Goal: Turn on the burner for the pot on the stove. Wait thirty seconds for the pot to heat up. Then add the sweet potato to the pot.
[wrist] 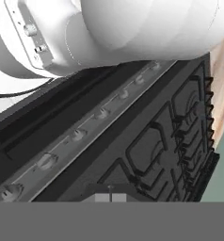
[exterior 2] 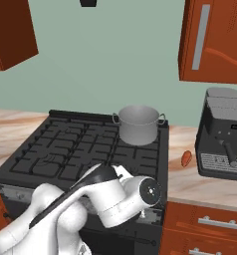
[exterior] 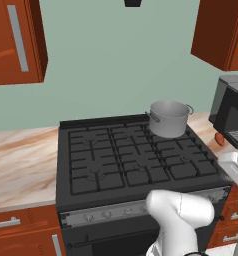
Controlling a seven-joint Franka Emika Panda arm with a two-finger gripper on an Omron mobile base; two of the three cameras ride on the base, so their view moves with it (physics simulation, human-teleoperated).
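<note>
Right now the pot point(exterior: 169, 119) is sitting on the stove point(exterior: 91, 165) at its back right corner, over the rear right burner, upright and with its inside looking bare; in the right base view the pot point(exterior 2: 138, 123) is showing its two small loop handles sticking out to either side. The stove point(exterior 2: 51, 154) is taking up the middle of the counter run, its black grates covering the whole top and a silver strip of knobs point(exterior: 106, 214) running along its front edge.

The sweet potato point(exterior 2: 186, 158) is lying on the marble-patterned counter point(exterior 2: 190, 179) to the right of the stove, well apart from the pot — it is resting just beside the left foot of a black coffee machine point(exterior 2: 225, 134). In the left base view the sweet potato point(exterior: 219, 138) is peeking out as a small orange lump against the coffee machine point(exterior: 231, 117).

The arm is folding low in front of the stove, its white links crossing the knob strip in both base views. In the hand view the camera is looking along the stove point(wrist: 147, 155) from close above, tilted, with the knobs point(wrist: 76, 135) lining up diagonally in a row. The gripper's fingertips are just showing there at the bottom centre, standing close together with a small gap and holding nothing.

Red-brown cabinets point(exterior: 16, 40) are hanging on the pale green wall above — one on each side.
</note>
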